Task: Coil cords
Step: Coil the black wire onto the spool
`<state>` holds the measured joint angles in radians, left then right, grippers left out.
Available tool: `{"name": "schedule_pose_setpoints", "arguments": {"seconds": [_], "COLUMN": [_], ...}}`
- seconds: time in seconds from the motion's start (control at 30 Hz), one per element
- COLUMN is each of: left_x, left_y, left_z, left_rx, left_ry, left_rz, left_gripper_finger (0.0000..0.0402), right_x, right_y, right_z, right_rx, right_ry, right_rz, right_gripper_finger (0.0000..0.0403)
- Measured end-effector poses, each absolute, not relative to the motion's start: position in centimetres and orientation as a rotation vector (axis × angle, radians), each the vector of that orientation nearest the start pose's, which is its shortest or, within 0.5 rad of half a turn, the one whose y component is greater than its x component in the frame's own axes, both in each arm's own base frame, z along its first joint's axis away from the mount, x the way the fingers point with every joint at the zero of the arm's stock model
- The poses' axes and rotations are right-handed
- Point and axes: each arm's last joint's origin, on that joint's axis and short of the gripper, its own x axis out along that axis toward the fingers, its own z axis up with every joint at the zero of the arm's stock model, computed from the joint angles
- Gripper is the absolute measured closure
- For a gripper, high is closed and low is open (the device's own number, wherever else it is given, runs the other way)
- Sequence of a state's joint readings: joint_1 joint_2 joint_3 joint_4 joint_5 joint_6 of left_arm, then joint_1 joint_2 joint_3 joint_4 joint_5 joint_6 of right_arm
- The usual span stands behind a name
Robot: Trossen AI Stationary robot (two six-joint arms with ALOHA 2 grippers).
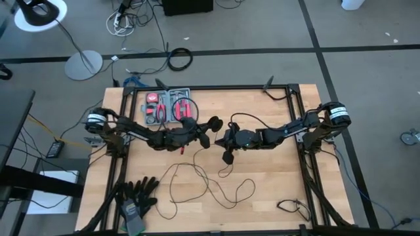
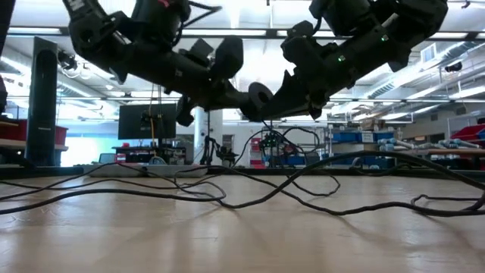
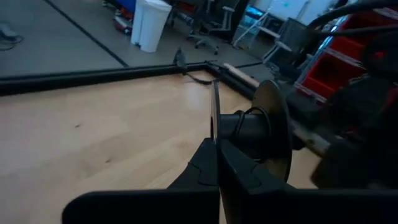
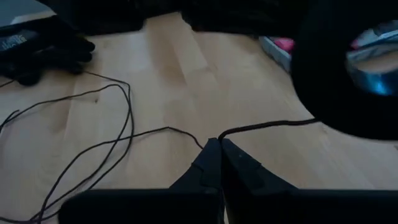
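The cord is a thin black wire [image 1: 197, 176] lying in loose loops on the wooden table; one end runs up to a round black puck [image 3: 273, 127] shaped like a small reel. Both arms meet above the table's middle. My left gripper [image 3: 216, 148] is shut on the puck [image 1: 214, 124]. Close beside it, my right gripper [image 4: 217, 147] is shut on the wire a short way from the puck. In the low view the puck [image 2: 258, 95] hangs well above the table, with wire [image 2: 227, 199] trailing across the wood below. My left gripper pinches the rim of the puck's thin near disc [image 3: 214, 115] between its two fingers, coming nearly level from the table's left. The puck is lifted clear and stands on edge. My right gripper pinches a single strand of the wire [image 4: 208, 142] at its fingertips, slanting down from the table's right. From the fingers one side [image 4: 273, 124] rises to the puck, and the other [image 4: 143, 134] drops slack to the table.
An open tool case [image 1: 169, 105] with red-handled pliers lies at the far left. Black gloves [image 1: 139, 195] lie at the near left corner. A short cable with a plug [image 1: 293, 207] lies near the right front. Black frame rails [image 1: 302, 157] run along the table's sides.
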<state>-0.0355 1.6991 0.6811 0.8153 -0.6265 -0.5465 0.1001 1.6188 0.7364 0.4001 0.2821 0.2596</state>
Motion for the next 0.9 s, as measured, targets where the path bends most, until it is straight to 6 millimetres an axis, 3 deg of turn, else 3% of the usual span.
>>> {"name": "schedule_pose_setpoints", "arguments": {"seconds": [0.3,0.9], "left_x": [33.8,33.8], "left_y": [0.5,0.3], "left_z": [16.4,15.4], "left_rx": [-0.418,-0.236], "left_ry": [0.143,0.387], "left_rz": [0.611,0.553], "left_gripper_finger": [0.0401,0.0401], "right_x": [31.9,32.0], "right_y": [1.8,1.2], "right_z": [17.1,17.2], "right_rx": [0.128,0.142], "right_ry": [0.46,0.463], "right_rz": [-0.224,-0.138], "right_gripper_finger": [0.0403,0.0403]}}
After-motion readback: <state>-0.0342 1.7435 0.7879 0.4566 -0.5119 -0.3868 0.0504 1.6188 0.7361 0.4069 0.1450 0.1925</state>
